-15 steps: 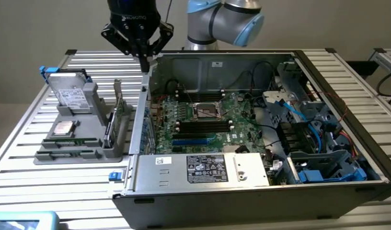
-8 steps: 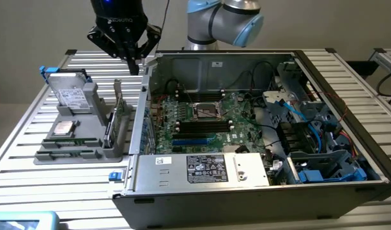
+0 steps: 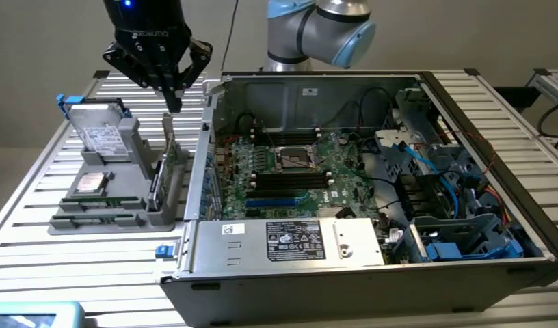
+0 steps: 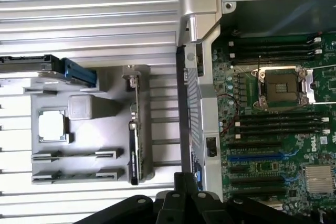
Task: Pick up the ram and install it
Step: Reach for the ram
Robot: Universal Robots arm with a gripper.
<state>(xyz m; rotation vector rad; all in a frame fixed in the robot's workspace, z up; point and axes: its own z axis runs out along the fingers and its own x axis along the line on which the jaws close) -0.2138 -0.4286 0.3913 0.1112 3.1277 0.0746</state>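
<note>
Ram (image 3: 101,203): lies flat in a groove of the grey holder (image 3: 161,222) on the tabletop (image 3: 42,260), untouched. A second stick (image 3: 92,220) lies alongside it, one groove farther from the tool.
Tool (image 3: 174,102): fingers are closed to a point and grip nothing. It hangs high over the gap between the holder and the case, off to the side of the upright card (image 3: 172,160).
Ram from tool: down and well away along the holder, past the CPU (image 3: 92,182). It also sits off to the side away from the case (image 3: 192,253).
Long axis: the ram runs across the holder, crosswise to the card. It lies about parallel to the black memory slots (image 4: 278,121) on the board.
Slots from tool: on the opposite side from the ram, inside the open case and lower than the fingertips. They look empty.
Nearest thing to tool: the card, not the ram.
Arm: only one, so reach offers no choice.
Task state: by my reading the ram is not yet picked up and nothing is installed.
</note>
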